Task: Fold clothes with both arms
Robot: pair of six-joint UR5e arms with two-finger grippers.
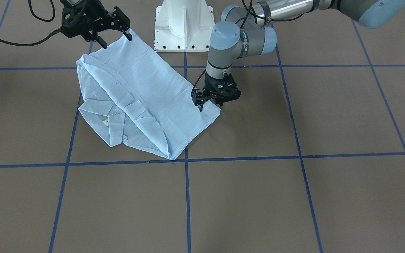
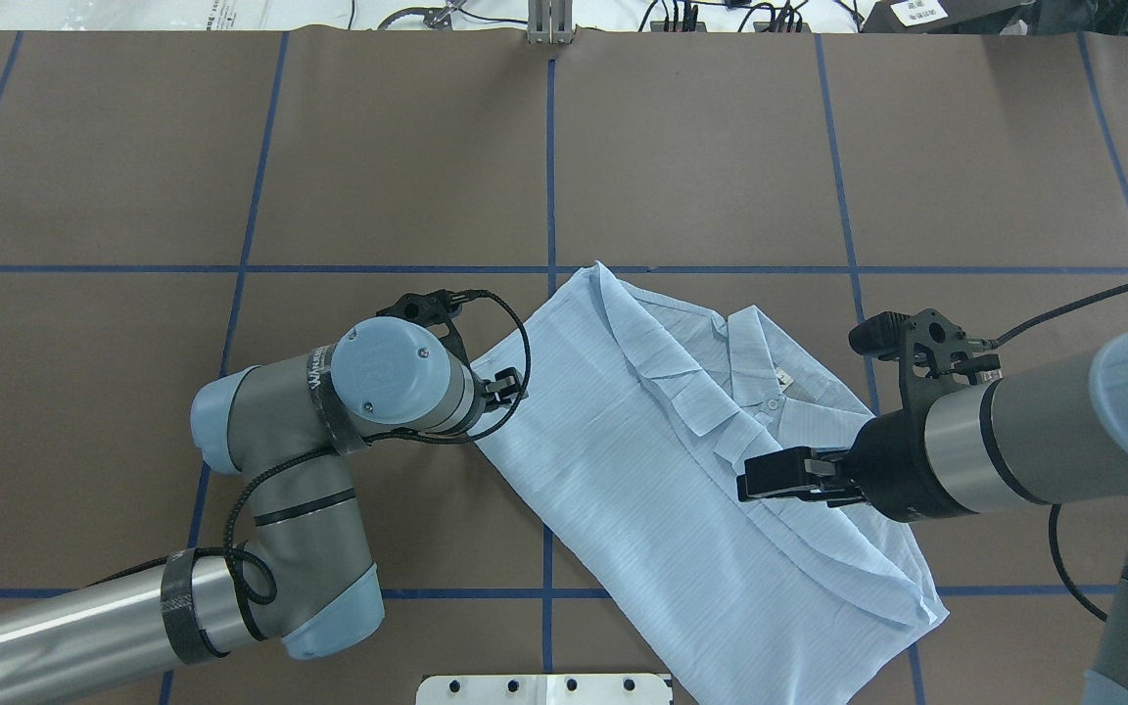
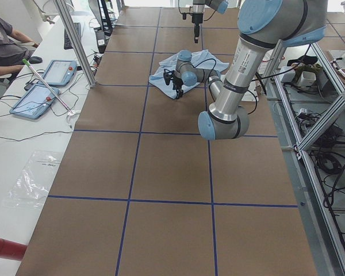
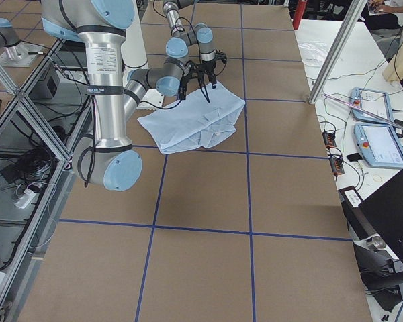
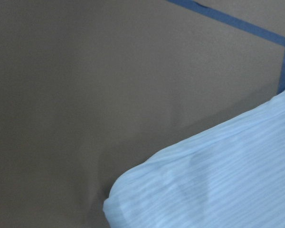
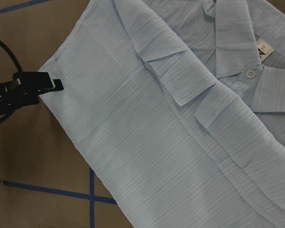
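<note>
Brown taped table (image 1: 294, 196), shirt (image 1: 153, 88), left wrist view catches just 1 corner (image 5: 147, 185)

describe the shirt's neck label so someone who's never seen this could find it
On the brown gridded table lies one light-blue shirt. At its pointed collar, the neck label is the small white tag on the inside, beside a white button; it is rectangular, while the button is round.

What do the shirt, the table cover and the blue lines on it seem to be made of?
Shirt: thin woven cloth, perhaps cotton or a blend, matte. It holds sharp creases and shows fine stripes.
Table cover: a flat brown sheet, perhaps paper or board, with no gloss.
Blue lines: probably adhesive tape, since they are narrow strips laid on top of the cover, with small breaks at some joints.
</note>
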